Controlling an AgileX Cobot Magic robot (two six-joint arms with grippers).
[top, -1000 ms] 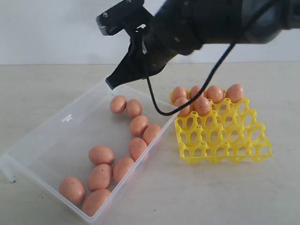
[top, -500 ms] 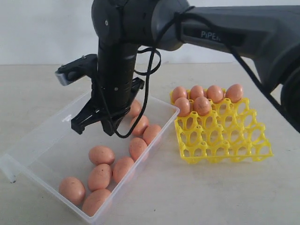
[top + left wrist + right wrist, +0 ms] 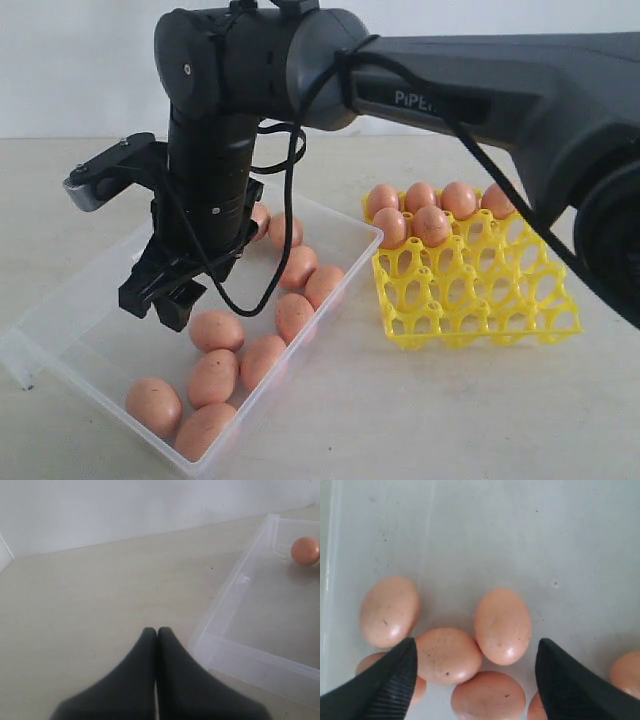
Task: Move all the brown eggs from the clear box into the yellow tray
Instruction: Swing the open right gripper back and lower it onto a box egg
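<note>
Orange-brown eggs (image 3: 502, 626), faintly flecked with dark speckles, lie in the colourless transparent box (image 3: 85, 325). The egg tray (image 3: 475, 290) is bright yellow. The arm (image 3: 215, 150) is black, the surface (image 3: 420, 420) pale beige.

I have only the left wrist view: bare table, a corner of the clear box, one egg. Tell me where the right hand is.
Observer: The right hand hangs over the clear box, its jaws open and empty.
Operator: Give me what lies under it.
Observer: In the right wrist view one egg lies on the box floor midway between the open jaws, with another close beside it.
Operator: Report the tray.
Observer: The yellow tray stands beside the box and holds six brown eggs, all in its far rows.
</note>
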